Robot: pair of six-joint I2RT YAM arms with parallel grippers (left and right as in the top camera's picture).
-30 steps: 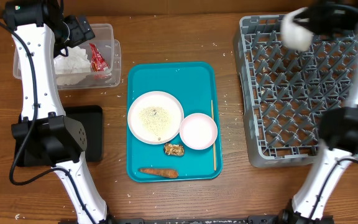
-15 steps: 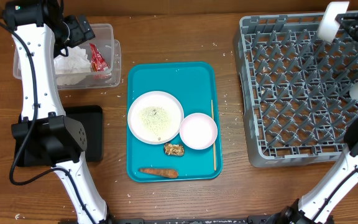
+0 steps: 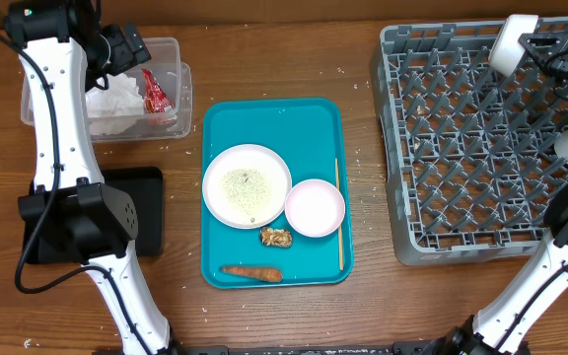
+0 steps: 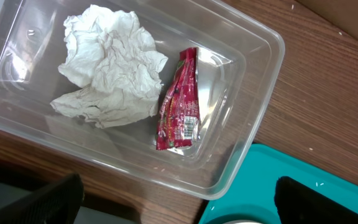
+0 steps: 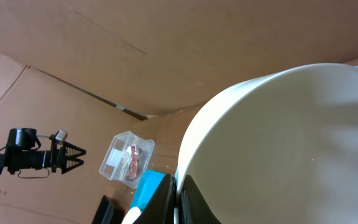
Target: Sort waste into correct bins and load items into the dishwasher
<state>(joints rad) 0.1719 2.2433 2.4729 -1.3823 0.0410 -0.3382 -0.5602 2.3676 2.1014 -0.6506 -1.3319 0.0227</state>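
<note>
The right gripper [image 3: 533, 41] is closed on the rim of a white round cup [image 3: 510, 44], holding it in the air over the far right corner of the large square grey plastic dish rack [image 3: 481, 148]. The left gripper [image 3: 126, 46] hangs empty, jaws spread wide, above the clear rectangular plastic tub [image 4: 253, 112]. In the tub a crumpled white paper napkin [image 4: 107, 65] lies just beside a small red wrapper [image 4: 180, 99].

You get bright, even light in the overhead view, with soft shadows. Glare streaks the clear tub [image 4: 263, 38] at the left wrist view's upper left. The white cup [image 5: 278, 149] is close and blurred in the right wrist view.
</note>
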